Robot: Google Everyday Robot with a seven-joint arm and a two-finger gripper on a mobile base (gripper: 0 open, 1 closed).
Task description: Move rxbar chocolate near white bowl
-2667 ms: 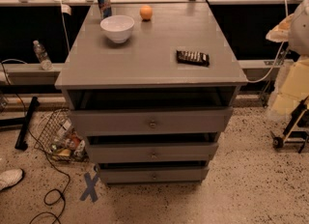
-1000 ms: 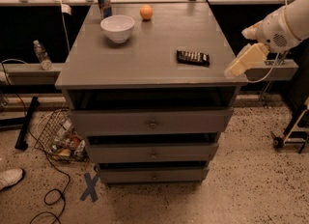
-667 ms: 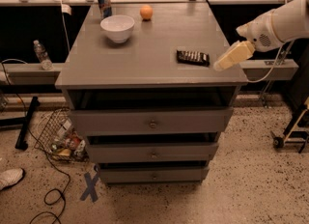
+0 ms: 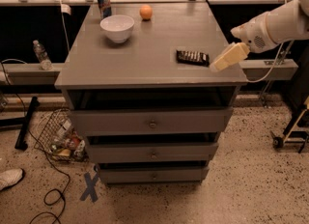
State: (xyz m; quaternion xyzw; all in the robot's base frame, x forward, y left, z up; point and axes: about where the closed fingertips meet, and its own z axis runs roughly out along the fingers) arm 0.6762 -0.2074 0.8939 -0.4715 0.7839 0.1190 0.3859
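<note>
The rxbar chocolate [image 4: 192,57], a flat black bar with pale lettering, lies on the right part of the grey cabinet top [image 4: 145,54]. The white bowl [image 4: 117,27] stands at the back left of the top, far from the bar. My gripper [image 4: 219,63], with cream-coloured fingers, comes in from the right and hovers just right of the bar, near the top's right edge. It holds nothing that I can see.
An orange ball [image 4: 146,11] and a dark drink can [image 4: 103,3] stand at the back of the top near the bowl. The cabinet has three drawers [image 4: 152,123] below. A wire basket [image 4: 60,138] and cables lie on the floor at left.
My arm has swung in from the right and the gripper has moved left and down toward the bar. The bar, bowl, ball and can have not moved.
</note>
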